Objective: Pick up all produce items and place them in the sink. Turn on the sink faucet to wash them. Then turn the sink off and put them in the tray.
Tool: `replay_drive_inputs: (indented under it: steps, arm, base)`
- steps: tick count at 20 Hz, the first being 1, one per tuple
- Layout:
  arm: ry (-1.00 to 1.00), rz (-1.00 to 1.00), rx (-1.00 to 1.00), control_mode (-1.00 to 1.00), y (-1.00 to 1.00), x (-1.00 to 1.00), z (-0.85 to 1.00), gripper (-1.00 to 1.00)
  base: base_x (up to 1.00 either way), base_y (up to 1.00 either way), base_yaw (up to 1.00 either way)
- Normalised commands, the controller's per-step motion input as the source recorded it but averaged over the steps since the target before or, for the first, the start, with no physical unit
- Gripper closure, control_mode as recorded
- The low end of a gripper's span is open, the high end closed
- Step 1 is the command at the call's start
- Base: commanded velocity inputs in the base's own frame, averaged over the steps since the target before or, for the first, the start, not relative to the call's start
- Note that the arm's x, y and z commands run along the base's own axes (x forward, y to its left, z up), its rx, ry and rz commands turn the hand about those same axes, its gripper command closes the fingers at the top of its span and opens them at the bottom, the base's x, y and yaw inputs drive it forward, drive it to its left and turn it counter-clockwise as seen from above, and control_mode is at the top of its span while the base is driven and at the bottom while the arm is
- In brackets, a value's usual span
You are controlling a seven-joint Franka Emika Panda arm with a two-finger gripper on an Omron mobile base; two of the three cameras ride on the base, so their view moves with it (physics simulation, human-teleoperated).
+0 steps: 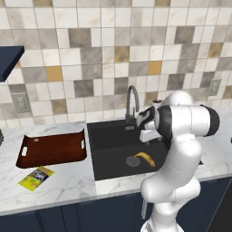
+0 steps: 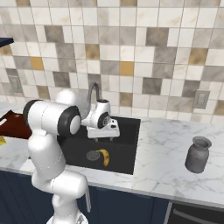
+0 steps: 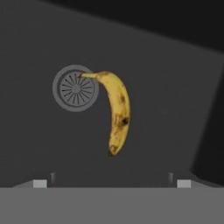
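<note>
You had the banana [image 3: 117, 111] lying on the floor of the sink [image 1: 106, 156], below and ahead of the fingers [image 3: 111, 183], its stem end resting on the drain [image 3: 75, 88] to their left. Judging from that, a descent started too far left could have nudged the stem and rolled the fruit; too far right, the tips would have closed on its thin end and slipped. The fingers stood wide apart, holding and touching nothing, well above the banana.

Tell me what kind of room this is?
A rendered home kitchen, most likely: black sink with a gooseneck faucet set in a white marble counter, tiled backsplash behind, navy cabinets below.
</note>
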Motion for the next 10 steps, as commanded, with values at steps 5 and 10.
replay_drive_inputs:
  steps: [5,10]
  arm:
    - [-0.04,0.03,0.00,-1.00,0.00,-0.31,0.49,-1.00]
    - [-0.07,0.02,0.00,-1.00,0.00,-0.34,0.41,-1.00]
  base:
    - [0.00,0.00,0.00]
    - [0.00,0.00,0.00]
